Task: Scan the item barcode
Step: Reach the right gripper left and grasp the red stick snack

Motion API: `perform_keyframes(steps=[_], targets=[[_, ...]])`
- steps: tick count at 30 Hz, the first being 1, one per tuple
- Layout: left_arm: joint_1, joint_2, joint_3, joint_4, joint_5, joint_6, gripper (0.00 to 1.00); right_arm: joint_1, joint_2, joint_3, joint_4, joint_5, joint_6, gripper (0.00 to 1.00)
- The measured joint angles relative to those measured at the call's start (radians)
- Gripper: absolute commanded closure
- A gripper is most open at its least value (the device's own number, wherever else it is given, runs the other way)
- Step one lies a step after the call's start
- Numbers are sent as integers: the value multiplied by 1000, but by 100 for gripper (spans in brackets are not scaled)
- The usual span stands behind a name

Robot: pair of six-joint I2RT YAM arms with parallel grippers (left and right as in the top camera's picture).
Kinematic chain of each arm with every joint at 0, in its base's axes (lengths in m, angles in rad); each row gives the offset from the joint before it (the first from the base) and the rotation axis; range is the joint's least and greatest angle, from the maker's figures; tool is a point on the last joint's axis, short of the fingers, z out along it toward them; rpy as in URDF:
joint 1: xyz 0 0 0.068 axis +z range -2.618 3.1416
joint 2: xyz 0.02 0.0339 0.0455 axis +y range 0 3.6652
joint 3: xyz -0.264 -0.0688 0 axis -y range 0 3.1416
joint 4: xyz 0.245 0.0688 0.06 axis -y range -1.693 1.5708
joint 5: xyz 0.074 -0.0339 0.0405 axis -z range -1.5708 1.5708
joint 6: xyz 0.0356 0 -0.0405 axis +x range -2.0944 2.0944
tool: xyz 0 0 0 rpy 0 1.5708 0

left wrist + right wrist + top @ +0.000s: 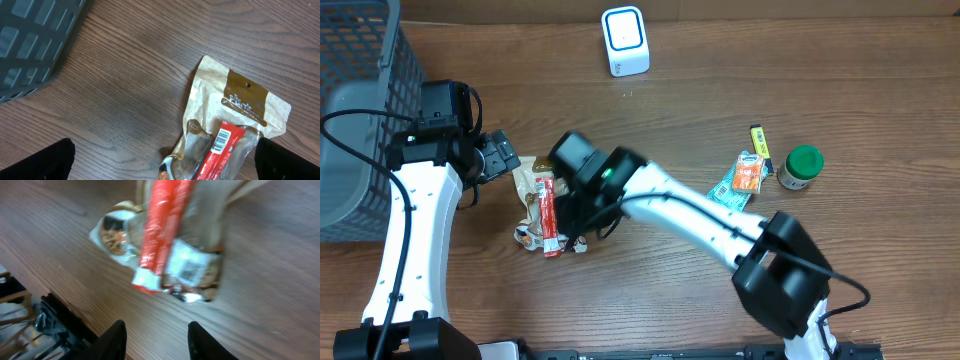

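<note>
**Overhead:** the pouch (527, 182), with the red bar (548, 210) lying on it, lay left of centre, between the left gripper (510, 157) and the right arm (690, 215). The scanner (625, 41) stood near the far edge across open table (720, 100). A basket (365, 110) filled the far-left corner.

**Left wrist:** the fingers (40, 160) were spread wide and empty, with the pouch top just ahead.

**Right wrist:** the right gripper (157, 340) had its jaws apart, holding nothing, just short of the pouch's lower edge.

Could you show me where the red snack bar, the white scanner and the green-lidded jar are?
red snack bar (548, 214): overhead view, middle of its wrapper.
white scanner (624, 38): overhead view, centre of its top face.
green-lidded jar (805, 161): overhead view, centre of the lid.
</note>
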Motion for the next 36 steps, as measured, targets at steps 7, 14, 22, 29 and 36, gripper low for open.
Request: perform_keyframes(steps=[7, 14, 22, 29, 36], targets=[[0, 0, 0, 0, 0, 0, 0, 126, 44, 0, 79, 182, 63, 55], [0, 0, 0, 0, 0, 0, 0, 146, 63, 0, 110, 296, 108, 55], [0, 0, 0, 0, 0, 0, 0, 143, 118, -1, 127, 323, 151, 56], [0, 0, 0, 0, 0, 0, 0, 144, 158, -1, 131, 323, 157, 64], [0, 0, 0, 0, 0, 0, 0, 141, 177, -1, 124, 322, 158, 96]])
